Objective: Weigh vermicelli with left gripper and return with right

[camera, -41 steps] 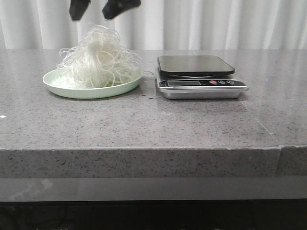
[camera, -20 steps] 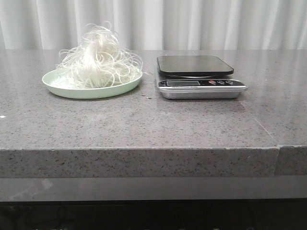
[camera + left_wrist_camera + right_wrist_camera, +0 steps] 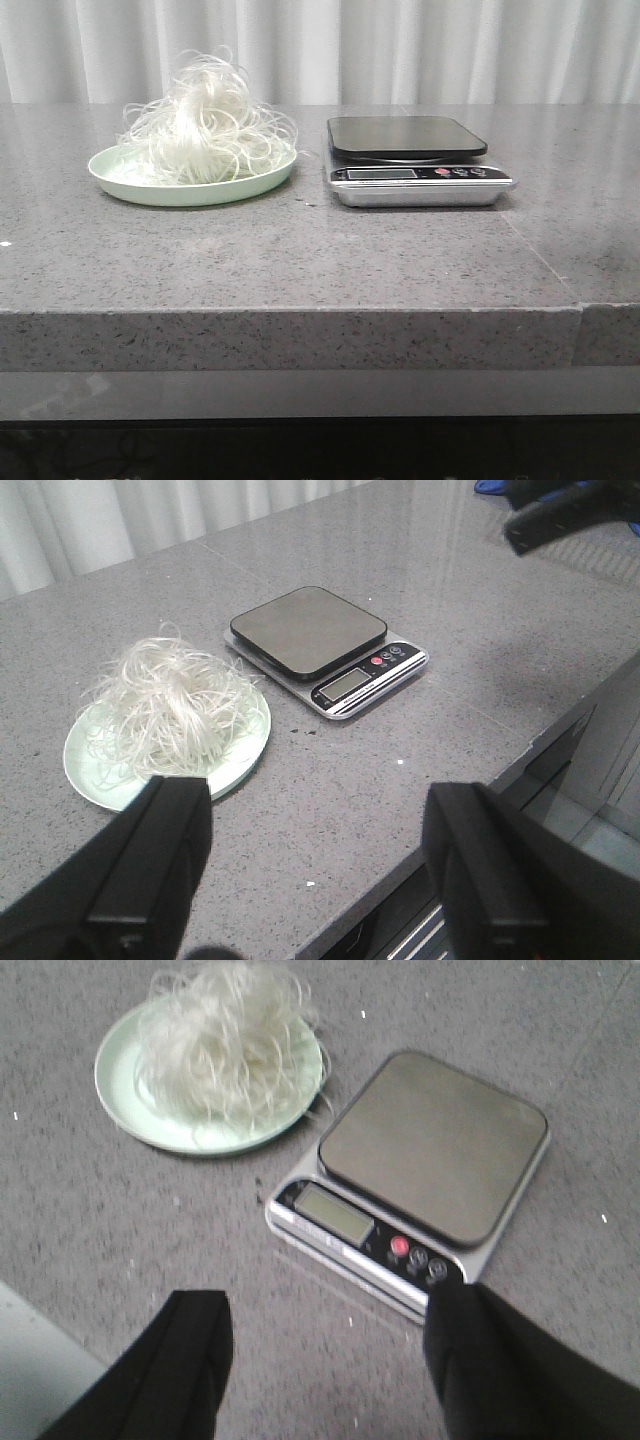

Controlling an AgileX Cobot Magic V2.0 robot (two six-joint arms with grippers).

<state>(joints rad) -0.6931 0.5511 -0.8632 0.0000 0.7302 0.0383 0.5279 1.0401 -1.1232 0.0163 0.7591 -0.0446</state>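
The vermicelli (image 3: 205, 120) is a fluffy white nest on a pale green plate (image 3: 150, 188), left of the scale (image 3: 415, 160), whose black platform is bare. The vermicelli also shows in the left wrist view (image 3: 170, 700) and the right wrist view (image 3: 225, 1040). My left gripper (image 3: 320, 830) is open and empty, high above the table's front edge. My right gripper (image 3: 325, 1335) is open and empty, high above the table in front of the scale (image 3: 420, 1170). Neither gripper shows in the front view. The right arm's black fingers (image 3: 560, 510) show in the left wrist view.
The grey stone table (image 3: 300, 260) has a seam at the right and a front edge near the camera. White curtains hang behind. In the left wrist view the table edge (image 3: 540, 740) drops to a lower floor area.
One second ago black gripper fingers hung above the vermicelli at the top of the front view. They have left the view upward. The vermicelli stays on the plate.
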